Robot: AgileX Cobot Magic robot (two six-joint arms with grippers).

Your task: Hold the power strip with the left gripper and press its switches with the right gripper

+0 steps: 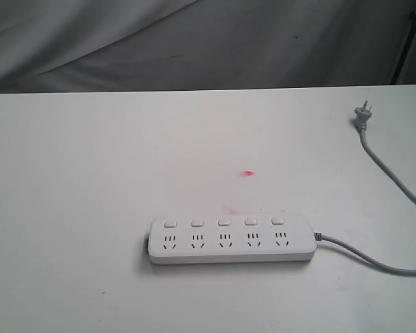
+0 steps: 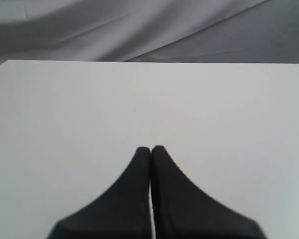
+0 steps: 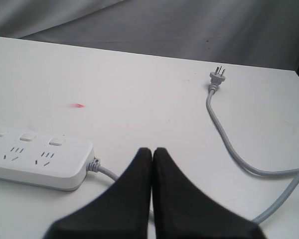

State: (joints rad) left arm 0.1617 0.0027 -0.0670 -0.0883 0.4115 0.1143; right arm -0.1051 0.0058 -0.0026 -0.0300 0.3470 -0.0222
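The white power strip [image 1: 232, 239] lies flat on the white table [image 1: 90, 208], with its five white switches [image 1: 224, 222] in a row above the socket sets. Its grey cord [image 1: 374, 260] leaves the right end. Neither gripper shows in the exterior view. In the left wrist view, my left gripper [image 2: 150, 148] is shut, empty, over bare table, and the strip is out of sight. In the right wrist view, my right gripper [image 3: 152, 149] is shut, empty, just off the strip's cord end [image 3: 40, 162], with three switches [image 3: 27, 137] visible.
The grey plug [image 1: 361, 114] lies at the table's far right, its cord [image 3: 229, 144] curving across the right side toward the strip. A small red mark [image 1: 247, 173] sits on the table behind the strip. Grey cloth [image 1: 194, 41] hangs beyond the table's far edge.
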